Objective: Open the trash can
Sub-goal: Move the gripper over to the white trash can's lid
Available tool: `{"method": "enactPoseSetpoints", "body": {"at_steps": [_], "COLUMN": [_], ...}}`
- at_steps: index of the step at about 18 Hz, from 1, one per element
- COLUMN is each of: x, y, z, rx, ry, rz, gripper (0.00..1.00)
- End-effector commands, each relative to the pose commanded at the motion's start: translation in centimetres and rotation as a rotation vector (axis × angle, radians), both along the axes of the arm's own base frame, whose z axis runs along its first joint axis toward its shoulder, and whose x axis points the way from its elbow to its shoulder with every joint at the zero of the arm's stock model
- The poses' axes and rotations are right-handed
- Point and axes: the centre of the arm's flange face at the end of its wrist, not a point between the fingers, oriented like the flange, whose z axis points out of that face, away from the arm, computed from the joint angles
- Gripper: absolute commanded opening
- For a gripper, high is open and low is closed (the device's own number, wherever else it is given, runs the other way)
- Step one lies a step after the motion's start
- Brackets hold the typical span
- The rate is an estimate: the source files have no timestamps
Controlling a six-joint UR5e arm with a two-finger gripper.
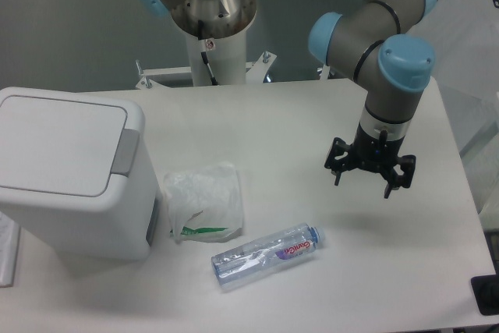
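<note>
While lid (58, 144) lies flat | white table (273, 130) | grey wall (70, 29)

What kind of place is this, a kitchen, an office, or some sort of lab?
Most likely a robotics lab or test bench. A robot arm's gripper hangs over a plain white table, a second arm's base is bolted behind it, and the trash can, plastic bag and water bottle look like staged props.
</note>
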Motion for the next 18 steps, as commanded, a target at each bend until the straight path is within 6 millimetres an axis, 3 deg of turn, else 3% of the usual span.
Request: {"method": "enactPoseSetpoints", "body": {"at_steps": [4, 9, 13, 18], "x": [-0.6, 0.0, 4.3, 12.5], "y": [0.7, 3.8, 8.3, 12.0], "z": [2.4, 8.2, 12.3, 17.3], "rx": [0.026, 0.135, 0.207, 0.274], "ry": [-0.083, -0.219, -0.260, -0.309], "rz": [0.070, 0.291, 0.364, 0.376], "gripper": [1.00, 1.00, 1.00, 1.00]}}
